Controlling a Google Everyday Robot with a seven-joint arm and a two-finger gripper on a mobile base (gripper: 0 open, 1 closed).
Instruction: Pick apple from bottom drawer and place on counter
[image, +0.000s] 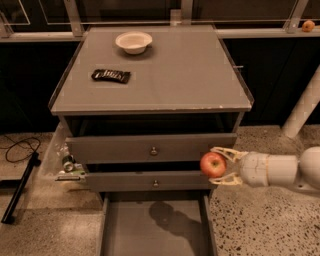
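My gripper (216, 165) comes in from the right and is shut on the apple (213, 164), a small red apple with yellowish patches. It holds the apple in the air in front of the right end of the two upper drawers, above the right wall of the bottom drawer. The bottom drawer (130, 227) is pulled open below, with a plain grey floor that carries the arm's shadow. The counter (180, 75) is the broad grey cabinet top, above and behind the apple.
A white bowl (133, 41) stands at the counter's back and a dark snack bar (111, 75) lies on its left side. Two upper drawers (150, 147) stand slightly open. A white post (302, 107) stands at right, a cable and a bag at left.
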